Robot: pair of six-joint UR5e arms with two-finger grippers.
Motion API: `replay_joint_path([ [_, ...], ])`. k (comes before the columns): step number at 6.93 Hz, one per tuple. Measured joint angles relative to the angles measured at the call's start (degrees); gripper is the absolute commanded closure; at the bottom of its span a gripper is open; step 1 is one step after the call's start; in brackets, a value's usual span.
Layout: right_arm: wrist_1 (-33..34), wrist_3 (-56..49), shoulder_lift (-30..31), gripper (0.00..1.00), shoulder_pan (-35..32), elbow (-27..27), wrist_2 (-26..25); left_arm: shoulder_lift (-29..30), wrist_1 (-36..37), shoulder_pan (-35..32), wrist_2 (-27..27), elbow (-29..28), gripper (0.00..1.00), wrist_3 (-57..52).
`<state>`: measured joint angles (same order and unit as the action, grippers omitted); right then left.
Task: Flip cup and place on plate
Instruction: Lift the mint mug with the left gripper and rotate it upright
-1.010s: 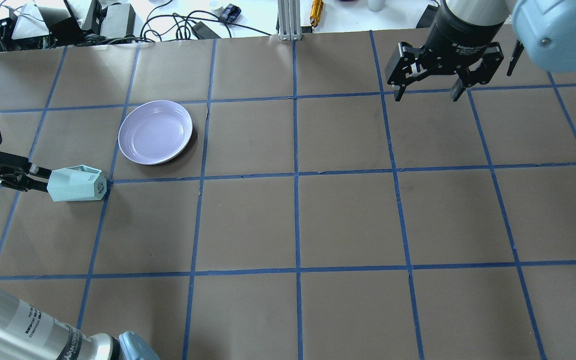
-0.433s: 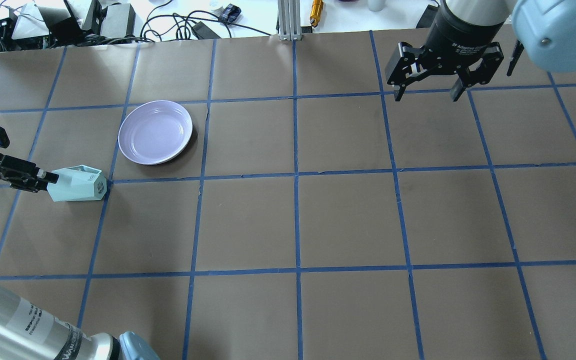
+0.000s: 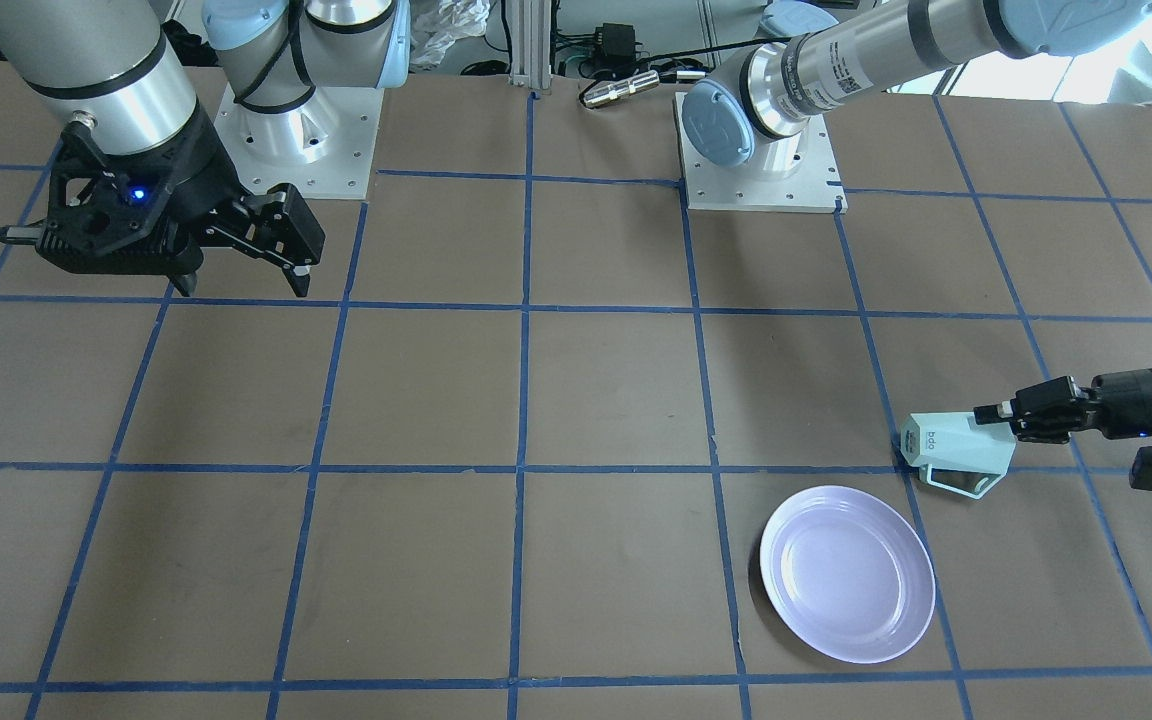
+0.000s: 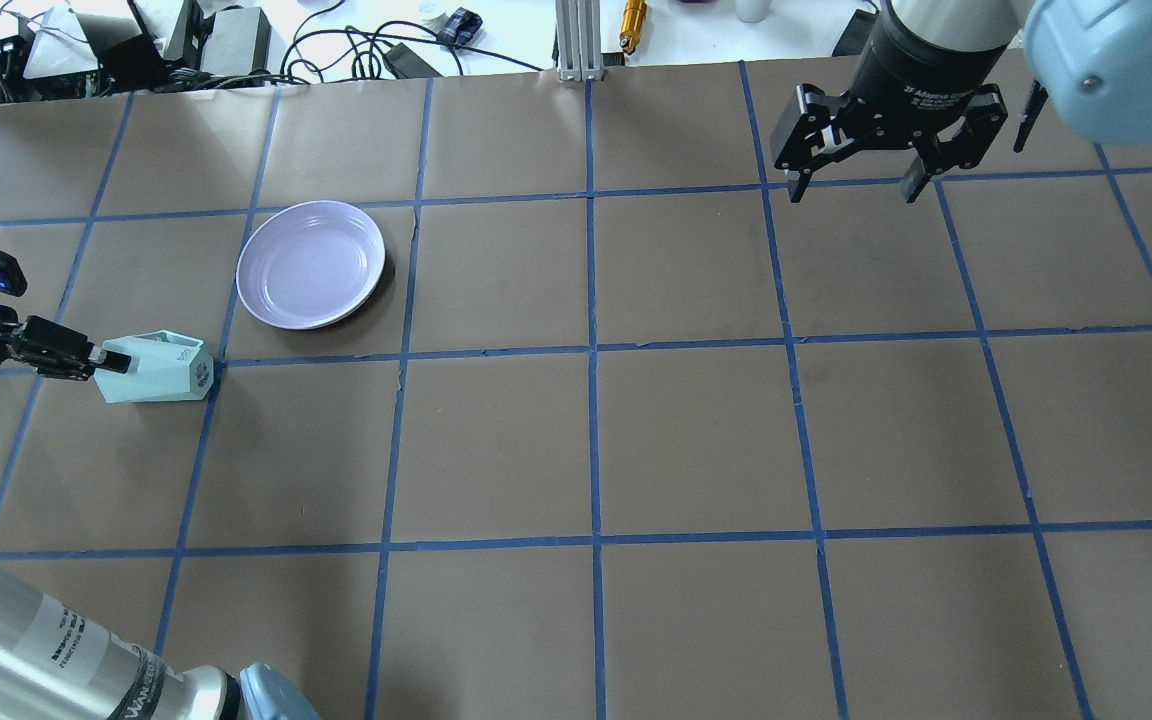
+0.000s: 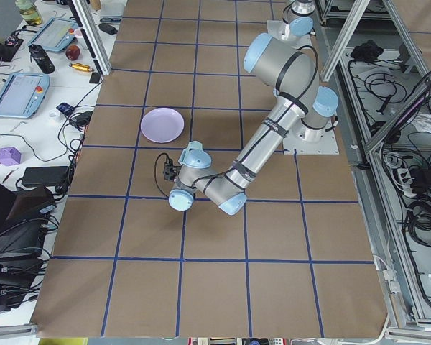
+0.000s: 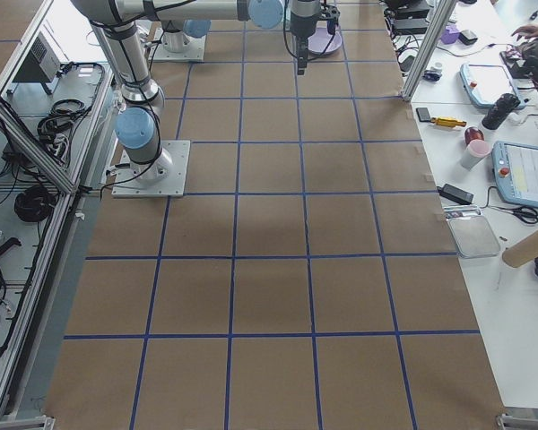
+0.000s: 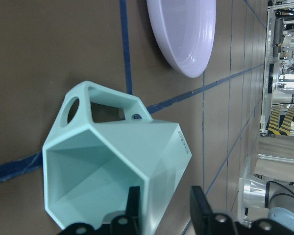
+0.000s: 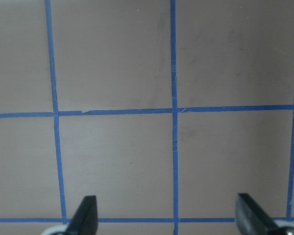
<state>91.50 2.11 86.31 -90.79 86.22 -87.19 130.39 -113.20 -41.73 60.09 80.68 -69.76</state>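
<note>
The pale mint-green cup (image 4: 161, 370) lies on its side on the table, its mouth towards my left gripper and its labelled base pointing away. It also shows in the front view (image 3: 956, 452) and the left wrist view (image 7: 108, 161). My left gripper (image 4: 116, 362) is narrowly open at the cup's rim, one finger inside the mouth and one outside the wall (image 7: 164, 203). The lavender plate (image 4: 311, 263) sits empty just beyond the cup (image 3: 848, 575). My right gripper (image 4: 856, 185) is wide open and empty, hovering far off at the back right (image 8: 164, 215).
The table is brown paper with a grid of blue tape. Cables, boxes and tools lie beyond the far table edge (image 4: 236, 40). The two arm bases (image 3: 761, 170) stand at the robot's side of the table.
My left gripper has moved a little to the right, further into the cup's mouth. The cup, the plate and the right arm have stayed put.
</note>
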Motion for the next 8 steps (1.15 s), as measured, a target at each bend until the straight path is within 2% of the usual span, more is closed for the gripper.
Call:
replay_joint_path([
  [1, 0.0, 0.0, 0.0, 0.0, 0.0, 0.0, 0.0, 0.0, 0.0, 0.0, 0.0, 0.0, 1.0, 0.0],
  [5, 0.0, 0.0, 0.0, 0.0, 0.0, 0.0, 0.0, -1.4, -0.2, -0.4, -0.8, -0.1, 1.0, 0.0],
  [8, 0.0, 0.0, 0.0, 0.0, 0.0, 0.0, 0.0, -5.1, -2.4, -2.0, -1.3, -0.2, 1.0, 1.1],
])
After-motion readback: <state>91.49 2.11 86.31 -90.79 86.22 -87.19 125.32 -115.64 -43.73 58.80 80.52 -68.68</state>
